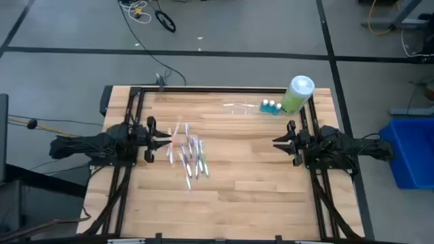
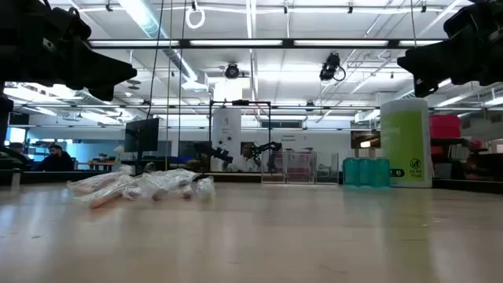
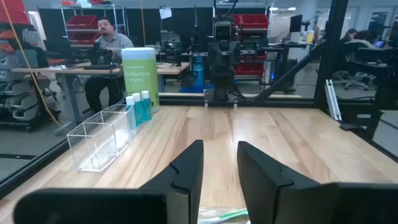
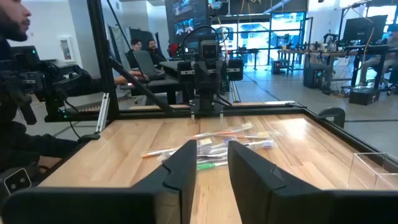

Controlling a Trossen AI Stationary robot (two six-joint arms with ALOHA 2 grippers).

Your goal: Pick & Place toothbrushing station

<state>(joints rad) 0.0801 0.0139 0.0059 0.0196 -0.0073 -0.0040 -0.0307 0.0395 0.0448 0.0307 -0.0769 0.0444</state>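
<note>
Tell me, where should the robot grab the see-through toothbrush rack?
Probably from above, pinching one long thin wall of the toothbrushing station. It stands upright, open-topped and empty, beside the small blue bottles, so its rim is free. The right gripper hovers nearer, open.

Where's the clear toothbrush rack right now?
In the high view the clear toothbrush rack sits near the table's far edge, toward the right side, right beside the small white-capped bottles and the green bottle.

Both arms are matte black and blocky. The left gripper [image 1: 165,140] and right gripper [image 1: 277,141] each carry two angular, wedge-shaped black fingers [image 3: 186,174] with stepped inner faces.
</note>
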